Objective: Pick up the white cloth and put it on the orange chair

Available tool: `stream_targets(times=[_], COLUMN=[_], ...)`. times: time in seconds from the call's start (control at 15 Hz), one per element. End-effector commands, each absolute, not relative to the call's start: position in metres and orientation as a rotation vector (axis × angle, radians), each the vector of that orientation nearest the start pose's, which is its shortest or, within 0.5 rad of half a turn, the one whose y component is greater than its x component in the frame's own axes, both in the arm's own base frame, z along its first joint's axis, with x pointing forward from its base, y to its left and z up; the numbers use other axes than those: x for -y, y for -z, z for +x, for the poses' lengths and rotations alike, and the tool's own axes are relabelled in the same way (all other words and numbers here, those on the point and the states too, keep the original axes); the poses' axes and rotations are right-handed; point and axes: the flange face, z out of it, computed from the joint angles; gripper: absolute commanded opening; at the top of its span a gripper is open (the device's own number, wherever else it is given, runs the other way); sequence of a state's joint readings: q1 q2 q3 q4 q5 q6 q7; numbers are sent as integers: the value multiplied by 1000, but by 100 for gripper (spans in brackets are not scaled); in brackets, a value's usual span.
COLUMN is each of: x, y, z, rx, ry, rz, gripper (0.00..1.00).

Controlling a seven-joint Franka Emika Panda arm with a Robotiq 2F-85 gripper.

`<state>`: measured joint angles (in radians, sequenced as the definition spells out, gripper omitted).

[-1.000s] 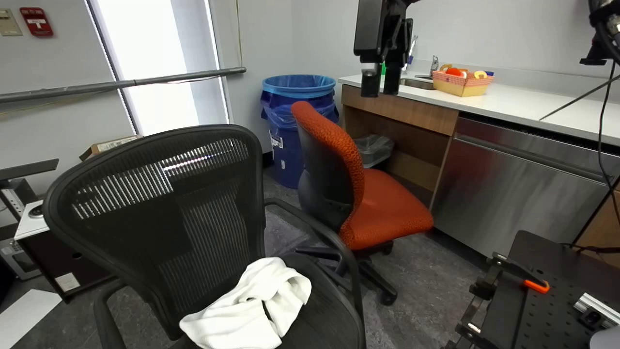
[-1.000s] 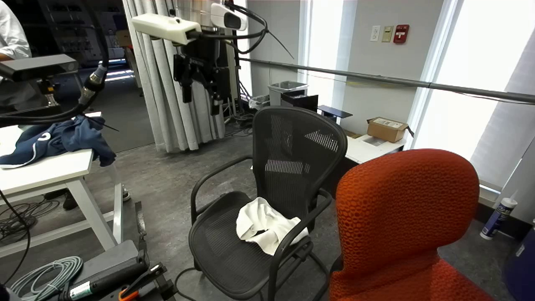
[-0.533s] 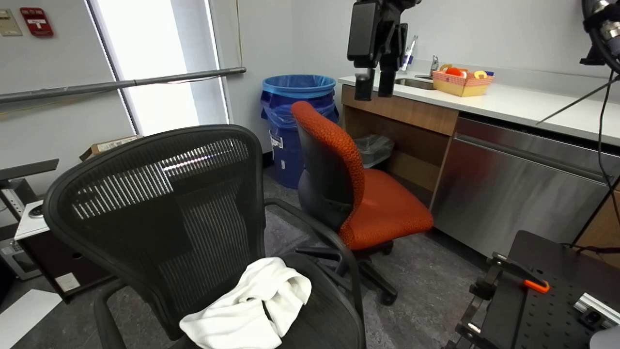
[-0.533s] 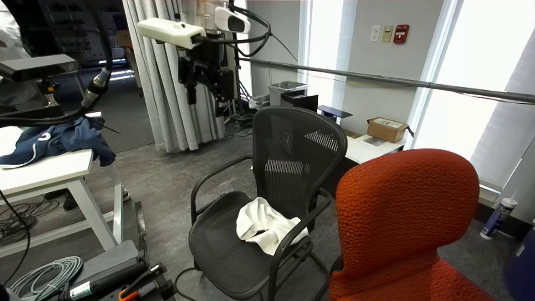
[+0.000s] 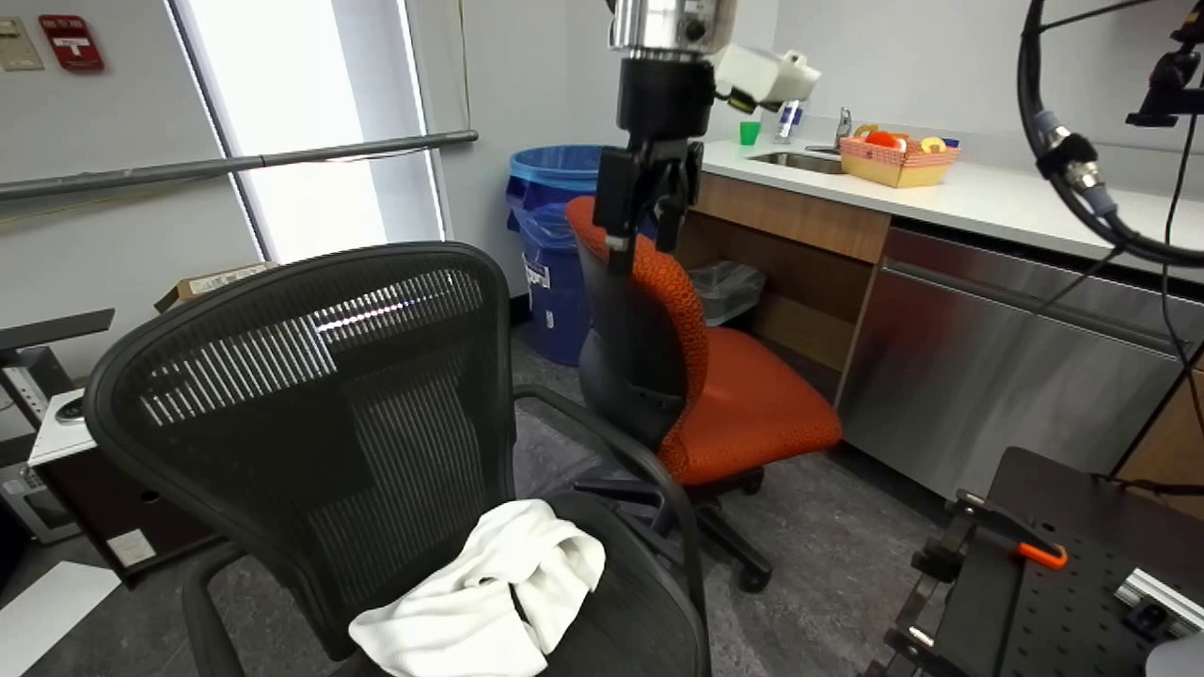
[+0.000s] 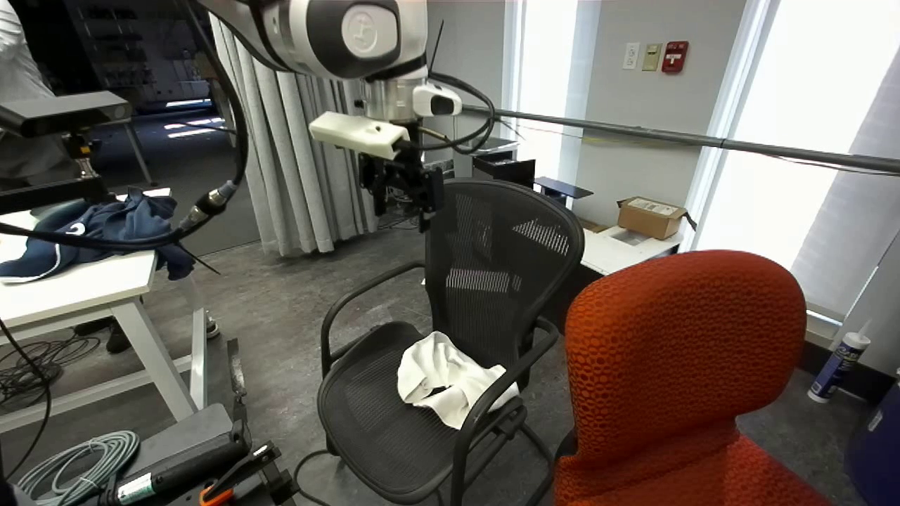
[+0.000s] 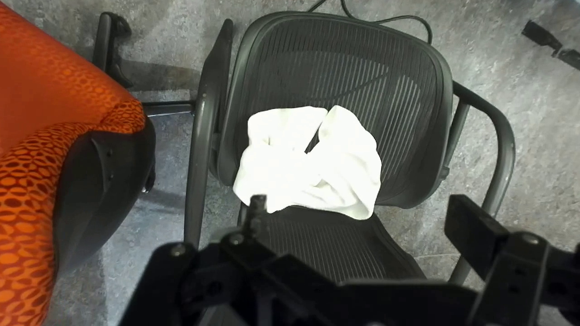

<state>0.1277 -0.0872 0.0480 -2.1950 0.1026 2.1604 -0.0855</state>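
The crumpled white cloth (image 5: 489, 602) lies on the seat of the black mesh chair (image 5: 282, 461), against its backrest; it also shows in an exterior view (image 6: 450, 379) and in the wrist view (image 7: 308, 163). The orange chair (image 5: 752, 404) stands beside the black chair, its seat bare in that view; it also shows in an exterior view (image 6: 682, 365) and at the left of the wrist view (image 7: 22, 217). My gripper (image 7: 359, 207) is open and empty, pointing down well above the black chair. It also appears in both exterior views (image 5: 643, 246) (image 6: 403, 213), with its fingers apart.
The black chair's armrests (image 6: 503, 379) rise on both sides of the cloth. A dark cart top (image 5: 1063, 583) with an orange-handled tool stands near. A counter (image 5: 1016, 202) with a basket (image 5: 898, 162), a blue bin (image 5: 555, 282) and a white table (image 6: 77, 288) surround the chairs.
The arm has come lower and moved toward the black chair. In an exterior view the gripper now overlaps its backrest. The cloth and both chairs have not moved.
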Motion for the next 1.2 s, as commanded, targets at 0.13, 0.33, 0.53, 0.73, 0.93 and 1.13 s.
stream_targets(times=[0.13, 0.33, 0.53, 0.73, 0.93, 1.13], x=[-115, -116, -119, -119, -119, -117], y=[-370, -364, -365, -366, -366, -324], z=[541, 534, 537, 538, 538, 552], rx=[426, 412, 420, 421, 421, 405], ry=[33, -3, 5, 8, 9, -34], rz=[-3067, -3060, -3059, -3059, -3059, -3045], gripper=[100, 100, 100, 100, 100, 100])
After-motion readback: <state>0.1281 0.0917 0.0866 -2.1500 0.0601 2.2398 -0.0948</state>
